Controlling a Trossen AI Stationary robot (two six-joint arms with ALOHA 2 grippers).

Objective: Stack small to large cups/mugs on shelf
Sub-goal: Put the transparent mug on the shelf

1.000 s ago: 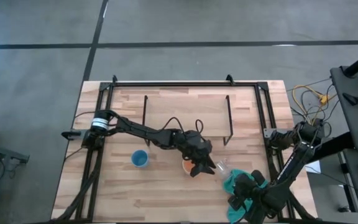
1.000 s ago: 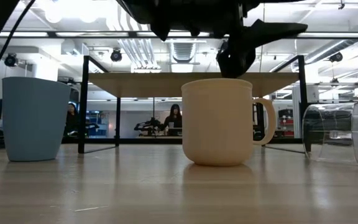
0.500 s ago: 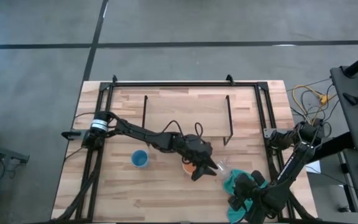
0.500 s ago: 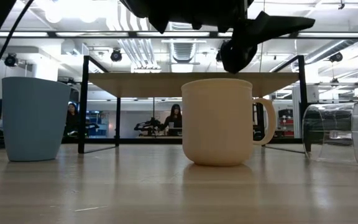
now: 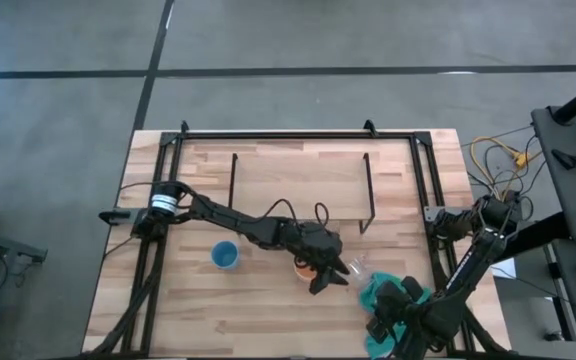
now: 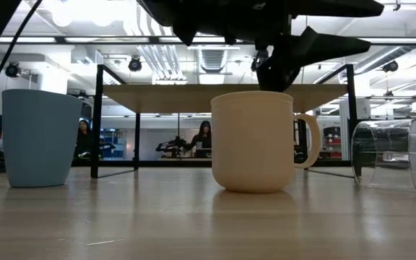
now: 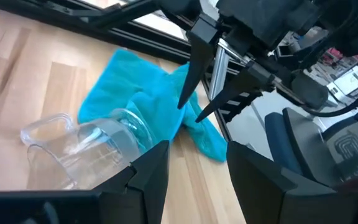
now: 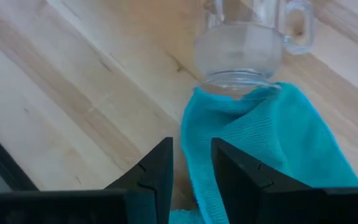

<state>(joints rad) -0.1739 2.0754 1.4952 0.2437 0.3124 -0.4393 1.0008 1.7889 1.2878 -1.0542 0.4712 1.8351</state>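
- Left gripper (image 5: 330, 277), dark two-finger, hangs over the table between the orange mug and the clear glass cup; its fingers (image 7: 151, 171) stand apart with nothing between them.
- Small clear glass cup with a handle (image 7: 82, 146) lies on its side just ahead of those fingers. Long axis runs roughly level along the table; which way the mouth points I cannot say for certain. One end rests against the teal cloth (image 7: 145, 115).
- Orange ceramic mug with a handle (image 6: 255, 141) stands upright on the table right beside the left gripper, handle towards the glass cup, mouth up.
- Small blue cup (image 5: 225, 255) stands upright, apart from the mug, on the left arm's side.
- Low light-wood shelf on thin black wire legs (image 5: 300, 185) sits farther back on the large wooden table (image 5: 198, 320); nothing is on top of it.
- Progress, judged: none of the three is stacked or shelved, so the whole job remains. Likely step in hand: reaching for the glass cup.
- Right gripper (image 8: 191, 180) waits at the table's near right corner over the teal cloth, fingers parted, empty.
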